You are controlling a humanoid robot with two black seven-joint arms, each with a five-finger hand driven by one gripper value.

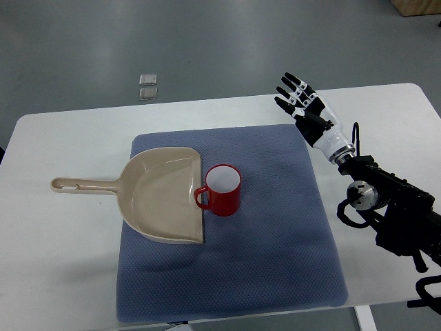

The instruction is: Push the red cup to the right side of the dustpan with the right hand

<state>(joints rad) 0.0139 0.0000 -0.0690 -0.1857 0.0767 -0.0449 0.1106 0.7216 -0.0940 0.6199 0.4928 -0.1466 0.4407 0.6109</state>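
Note:
A red cup with a white inside stands upright on the blue mat, its handle pointing left. It touches the right edge of a beige dustpan, whose handle points left. My right hand is over the table's far edge, up and to the right of the cup, well apart from it. Its fingers are stretched out and hold nothing. The left arm is out of view.
The white table carries the mat. The right arm's black forearm lies along the table's right side. Two small grey squares lie on the floor beyond the table's far edge.

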